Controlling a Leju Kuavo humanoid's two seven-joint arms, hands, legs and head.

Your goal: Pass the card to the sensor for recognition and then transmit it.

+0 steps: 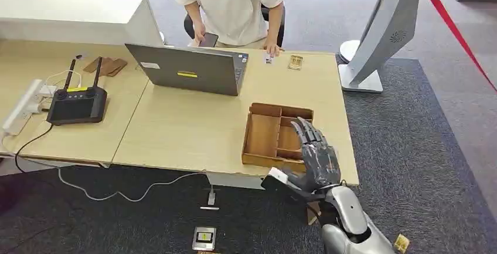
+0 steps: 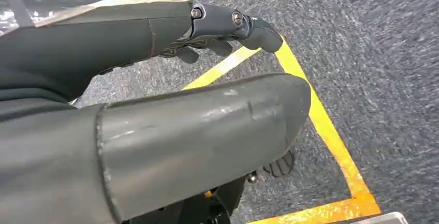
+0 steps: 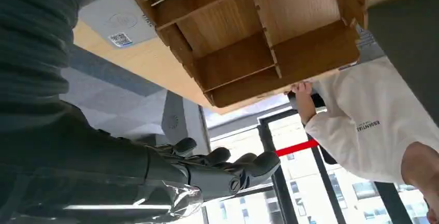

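The pale wooden surface (image 1: 176, 128) spans most of the head view, its right edge meeting dark carpet; at its far edge a person in a white shirt (image 1: 231, 2) sits with one hand on the top near the far right corner; a grey laptop (image 1: 190, 69) stands open near the middle of the far edge, its back toward the robot; a black controller with two antennas (image 1: 77, 104) lies toward the left end, just beside a white power strip (image 1: 22, 107) at the left edge; a wooden compartment tray (image 1: 266, 134) sits at the near edge close to the near right corner, and the right wrist view looks into its dividers from close by. The right hand (image 1: 313, 160) is raised over the near right corner, its dark fingers (image 1: 305, 134) stretched forward and spread across the tray's right part, while a small white part of the robot's own wrist fitting juts out to the hand's left, at the near edge of the surface and just in front of the tray; the right hand is wide open and holds nothing. The left hand (image 2: 207, 94) hangs low over grey carpet with yellow floor tape, fingers extended with nothing in them. On the floor in front of the near edge lies a small metal plate with a yellow label.
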